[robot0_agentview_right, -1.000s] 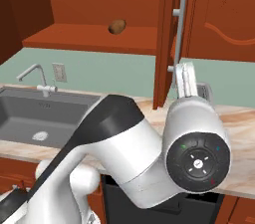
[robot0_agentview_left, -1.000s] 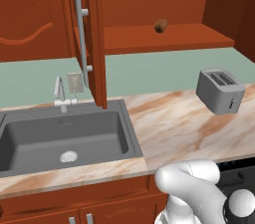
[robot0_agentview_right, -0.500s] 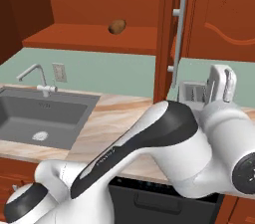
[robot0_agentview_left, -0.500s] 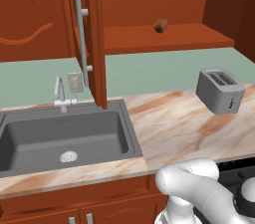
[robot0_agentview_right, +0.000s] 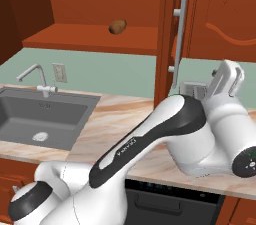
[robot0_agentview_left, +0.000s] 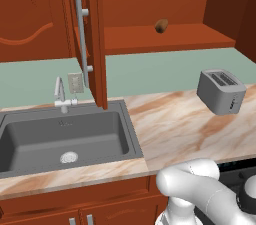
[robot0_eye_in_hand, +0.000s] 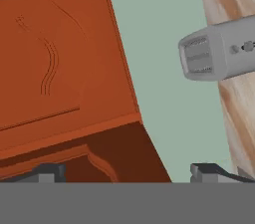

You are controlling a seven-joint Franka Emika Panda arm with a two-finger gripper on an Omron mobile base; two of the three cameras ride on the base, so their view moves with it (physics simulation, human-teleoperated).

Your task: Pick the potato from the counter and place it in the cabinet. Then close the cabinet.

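A grey toaster (robot0_agentview_left: pixel 221 91) is being shown standing on the marbled slab, up and to the right of the tool in the hand view (robot0_eye_in_hand: pixel 219 51), slots facing it. A dark sink (robot0_agentview_left: pixel 60 136) with a silver faucet (robot0_agentview_left: pixel 61 96) is being seen well apart to the left, a wall outlet (robot0_agentview_left: pixel 75 82) beside the faucet.

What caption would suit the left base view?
Potato sits on the open cabinet shelf, above the counter.

Glossy white rounded arm (robot0_agentview_right: pixel 150 139), dark grey band along one link bearing small pale lettering, dark round joint cap with a green dot, white two-finger gripper (robot0_agentview_right: pixel 229 80), dark finger tips (robot0_eye_in_hand: pixel 50 173)
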